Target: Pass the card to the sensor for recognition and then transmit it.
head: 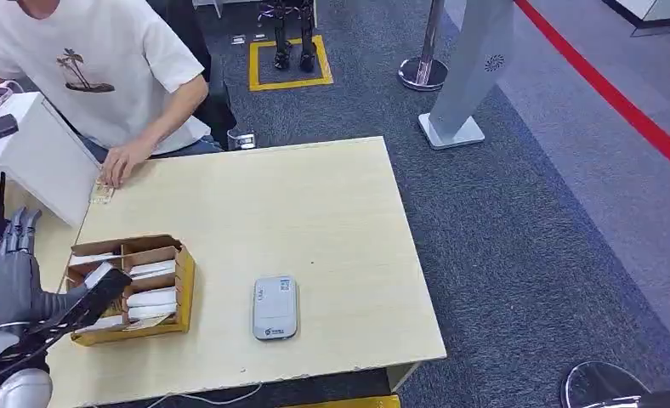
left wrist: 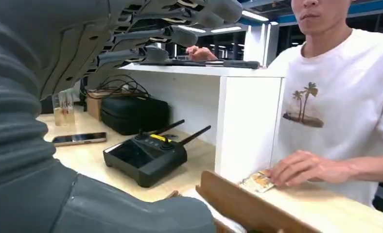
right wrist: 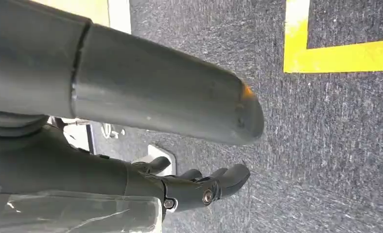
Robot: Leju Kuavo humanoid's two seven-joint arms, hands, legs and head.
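**Beside the card box: left hand raised, nothing held yet**

Nearest us, at the table's left edge, our left hand (head: 13, 268) stands with fingers apart and extended upward, holding nothing. Just to its right sits the cardboard card box (head: 183, 280), its compartments stacked with white cards (head: 151, 297); the cards' long axes run across the table, left to right. We judge the left hand the nearer one by far: our right hand (right wrist: 199, 187) hangs low over grey carpet, fingers open and extended, nothing in them.

Right of the box, well apart from it, the grey sensor (head: 275, 308) lies flat, long axis pointing away from us. Bare tabletop (head: 315, 212) lies between box and sensor, so a sideways carry looks unobstructed. The box's raised walls are the edge to clear on lifting out.

Farther off, a person's hand (head: 126, 161) rests on a small card (head: 102, 192) at the far left corner, beside a white partition (head: 47, 161).
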